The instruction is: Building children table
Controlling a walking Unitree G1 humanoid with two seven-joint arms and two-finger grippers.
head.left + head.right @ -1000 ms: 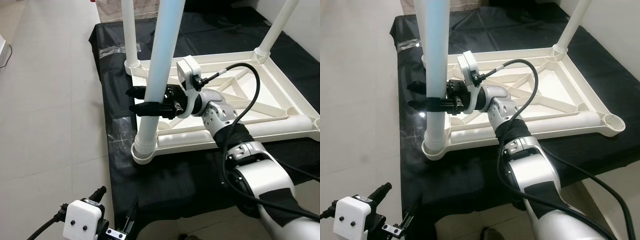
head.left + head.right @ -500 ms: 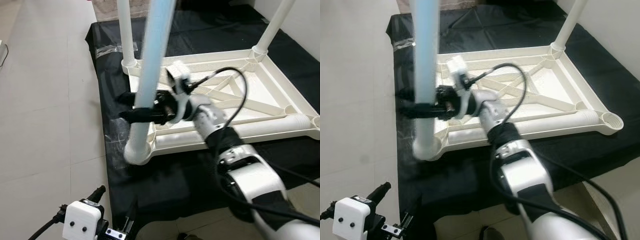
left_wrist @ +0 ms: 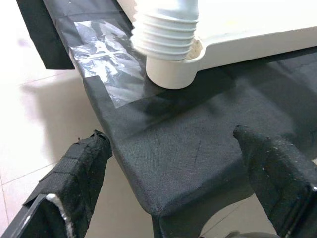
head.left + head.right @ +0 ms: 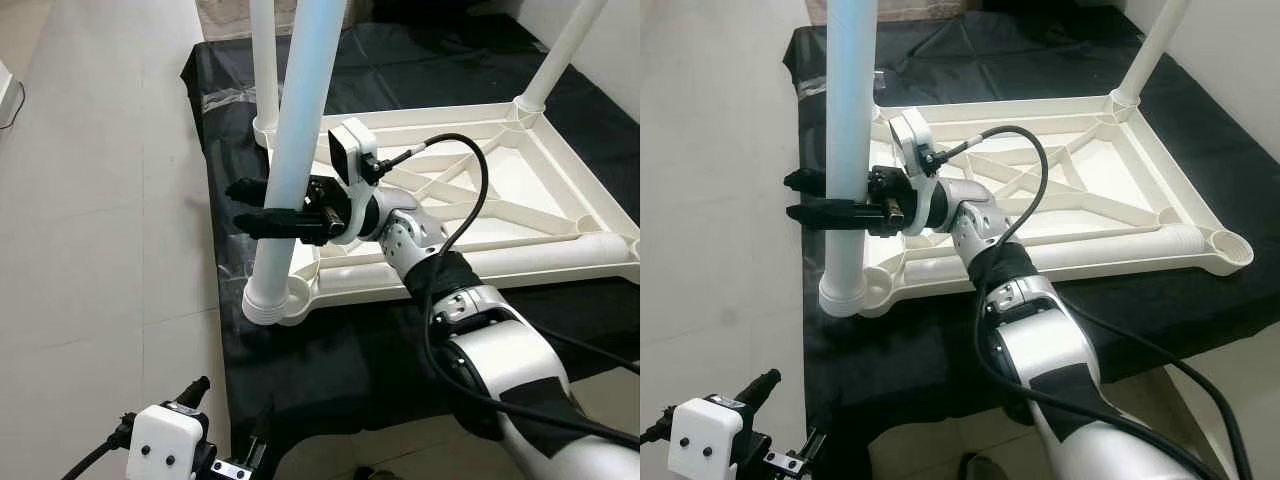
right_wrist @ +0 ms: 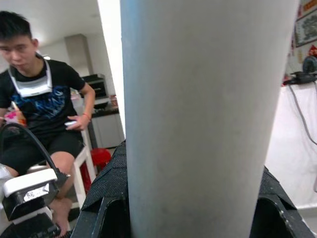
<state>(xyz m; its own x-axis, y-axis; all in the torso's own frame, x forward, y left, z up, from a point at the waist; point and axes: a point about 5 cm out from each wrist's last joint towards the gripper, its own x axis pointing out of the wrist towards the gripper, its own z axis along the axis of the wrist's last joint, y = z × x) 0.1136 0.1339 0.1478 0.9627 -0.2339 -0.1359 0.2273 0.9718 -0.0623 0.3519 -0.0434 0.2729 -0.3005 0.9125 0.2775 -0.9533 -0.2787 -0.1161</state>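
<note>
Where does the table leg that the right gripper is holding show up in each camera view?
Left eye view: table leg left of centre, held just out of the corner socket, right gripper around it.
Right eye view: leg on the left.
Left wrist view: its ribbed base at the socket.
Right wrist view: leg between the fingers.
Shared landmark: the corner socket.

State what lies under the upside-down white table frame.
A black cloth lies under the table frame, with clear tape near the corner; the surface beneath the cloth is covered.

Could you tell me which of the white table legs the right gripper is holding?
The right gripper grips the nearest leg, at the tabletop's front-left corner. The other two legs stand untouched at the far corners.
</note>
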